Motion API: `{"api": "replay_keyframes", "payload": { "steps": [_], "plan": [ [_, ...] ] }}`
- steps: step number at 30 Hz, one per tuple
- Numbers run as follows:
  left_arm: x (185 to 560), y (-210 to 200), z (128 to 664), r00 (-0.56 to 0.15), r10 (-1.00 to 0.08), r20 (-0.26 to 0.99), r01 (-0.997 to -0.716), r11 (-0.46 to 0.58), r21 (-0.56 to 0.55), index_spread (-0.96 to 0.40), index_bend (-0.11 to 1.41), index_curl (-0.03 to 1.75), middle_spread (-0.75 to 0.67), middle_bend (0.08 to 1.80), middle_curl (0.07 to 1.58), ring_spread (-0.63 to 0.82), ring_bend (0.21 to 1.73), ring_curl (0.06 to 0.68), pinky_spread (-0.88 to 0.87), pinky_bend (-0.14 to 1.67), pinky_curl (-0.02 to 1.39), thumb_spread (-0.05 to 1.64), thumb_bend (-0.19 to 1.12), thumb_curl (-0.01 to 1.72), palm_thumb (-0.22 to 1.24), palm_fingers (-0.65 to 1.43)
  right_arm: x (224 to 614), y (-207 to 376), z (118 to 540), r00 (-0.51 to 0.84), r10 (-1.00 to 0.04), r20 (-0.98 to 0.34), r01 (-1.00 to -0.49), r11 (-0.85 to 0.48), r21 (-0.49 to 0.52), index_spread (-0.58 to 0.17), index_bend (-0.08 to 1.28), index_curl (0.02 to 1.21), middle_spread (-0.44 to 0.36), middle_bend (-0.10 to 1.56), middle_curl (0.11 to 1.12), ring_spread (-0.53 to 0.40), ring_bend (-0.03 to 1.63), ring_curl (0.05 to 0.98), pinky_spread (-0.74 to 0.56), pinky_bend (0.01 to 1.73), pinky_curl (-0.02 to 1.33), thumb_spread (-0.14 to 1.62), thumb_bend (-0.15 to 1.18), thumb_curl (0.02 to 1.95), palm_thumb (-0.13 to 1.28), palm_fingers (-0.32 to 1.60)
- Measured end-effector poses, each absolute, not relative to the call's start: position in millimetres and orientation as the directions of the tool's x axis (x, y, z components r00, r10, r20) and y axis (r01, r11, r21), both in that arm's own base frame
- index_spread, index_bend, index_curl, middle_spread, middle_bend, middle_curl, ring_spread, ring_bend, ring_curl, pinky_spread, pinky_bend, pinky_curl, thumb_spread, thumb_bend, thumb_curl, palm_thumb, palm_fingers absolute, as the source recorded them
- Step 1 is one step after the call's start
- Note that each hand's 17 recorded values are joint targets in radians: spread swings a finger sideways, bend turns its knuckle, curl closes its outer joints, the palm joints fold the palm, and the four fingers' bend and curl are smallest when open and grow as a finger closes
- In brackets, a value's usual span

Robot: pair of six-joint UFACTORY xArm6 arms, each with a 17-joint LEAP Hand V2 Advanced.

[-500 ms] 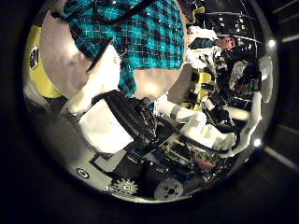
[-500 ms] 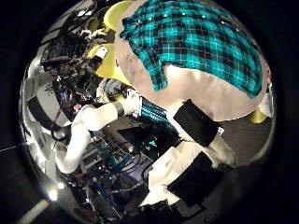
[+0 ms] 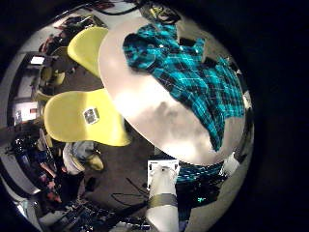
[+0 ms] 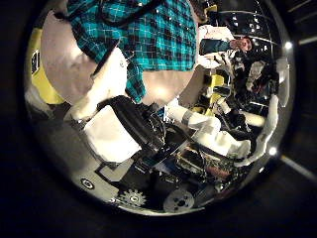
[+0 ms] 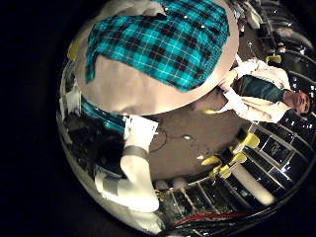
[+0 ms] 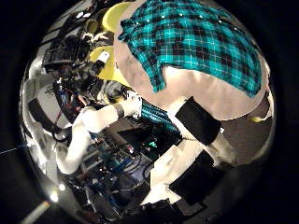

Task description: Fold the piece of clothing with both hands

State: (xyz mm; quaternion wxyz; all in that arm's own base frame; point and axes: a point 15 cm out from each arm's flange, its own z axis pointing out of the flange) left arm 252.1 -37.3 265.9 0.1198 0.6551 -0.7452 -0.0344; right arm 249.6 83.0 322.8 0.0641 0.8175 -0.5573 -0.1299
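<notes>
A checked shirt [image 3: 183, 72] lies spread flat on a round pale table [image 3: 154, 116], with its sleeves out to the sides. Both palms look down on it from above the table's edge. My left hand [image 4: 117, 117] shows straight, relaxed fingers reaching toward the near hem of the shirt [image 4: 139, 35] and holds nothing. My right hand [image 6: 192, 140] is also relaxed above the table rim [image 6: 210, 93], short of the shirt [image 6: 196, 42]. Only part of the shirt [image 5: 158, 44] shows in the right little finger side view. No cloth sits between the fingers of either hand.
Two yellow chairs [image 3: 82, 116] stand beside the table. The other arm [image 4: 213, 134] shows in the left thumb side view, and likewise an arm [image 6: 93, 121] in the right thumb side view. Cluttered benches ring the room.
Both thumb side views look nearly the same, so neither hand has visibly moved over the table. The shirt lies as before.
</notes>
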Motion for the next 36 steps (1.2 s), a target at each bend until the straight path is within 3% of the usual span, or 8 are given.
{"api": "replay_keyframes", "payload": {
  "steps": [4, 8, 10, 22, 36],
  "plan": [
    [254, -50, 247, -0.233, -0.971, 0.044, -0.949, 0.237, 0.209, -0.21, 0.15, 0.57, -0.12, 0.17, 0.55, -0.05, 0.72, 0.222, -0.07, 0.42, 0.4, 1.14, -0.06, 0.3, 0.32, 0.31, 253, 77, 324, 0.321, -0.937, -0.14, -0.905, -0.347, 0.247, -0.325, 0.17, 0.31, -0.017, 0.34, 0.37, 0.109, 0.71, 0.196, 0.4, 0.63, 0.16, 1.4, -0.01, 0.3, 0.67, 0.32],
    [267, -75, 229, -0.335, -0.942, -0.002, -0.93, 0.331, 0.158, -0.17, 0.16, 0.54, -0.04, 0.18, 0.52, 0.04, 0.73, 0.222, 0.03, 0.4, 0.39, 1.07, -0.05, 0.29, 0.23, 0.23, 255, 71, 327, 0.302, -0.943, -0.138, -0.914, -0.328, 0.241, -0.321, 0.17, 0.31, -0.083, 0.33, 0.37, 0.109, 0.71, 0.196, 0.4, 0.63, 0.16, 1.4, -0.01, 0.3, 0.67, 0.32],
    [271, -86, 220, -0.375, -0.927, -0.01, -0.917, 0.369, 0.152, -0.14, 0.16, 0.51, 0.0, 0.19, 0.5, 0.07, 0.73, 0.218, 0.09, 0.4, 0.38, 1.03, -0.05, 0.28, 0.19, 0.21, 255, 68, 328, 0.297, -0.946, -0.133, -0.916, -0.321, 0.241, -0.32, 0.17, 0.31, -0.071, 0.33, 0.37, 0.109, 0.71, 0.195, 0.4, 0.63, 0.15, 1.4, -0.01, 0.3, 0.67, 0.32],
    [261, -104, 179, -0.438, -0.899, -0.009, -0.88, 0.427, 0.209, -0.01, 0.15, 0.39, 0.16, 0.19, 0.44, 0.24, 0.74, 0.212, 0.26, 0.43, 0.37, 0.91, -0.03, 0.29, 0.11, 0.13, 263, 22, 336, 0.235, -0.971, -0.035, -0.937, -0.236, 0.256, -0.314, 0.17, 0.31, -0.018, 0.35, 0.37, 0.101, 0.71, 0.192, 0.4, 0.63, 0.15, 1.37, -0.01, 0.31, 0.65, 0.34],
    [248, -117, 138, -0.505, -0.861, -0.052, -0.829, 0.467, 0.308, 0.05, 0.17, 0.34, 0.21, 0.22, 0.41, 0.33, 0.74, 0.2, 0.32, 0.43, 0.35, 0.86, -0.03, 0.31, 0.14, 0.15, 252, 0, 343, 0.213, -0.977, 0.003, -0.938, -0.204, 0.28, -0.313, 0.17, 0.31, -0.004, 0.35, 0.37, 0.076, 0.73, 0.19, 0.39, 0.65, 0.14, 1.36, -0.01, 0.32, 0.65, 0.34]
  ]
}}
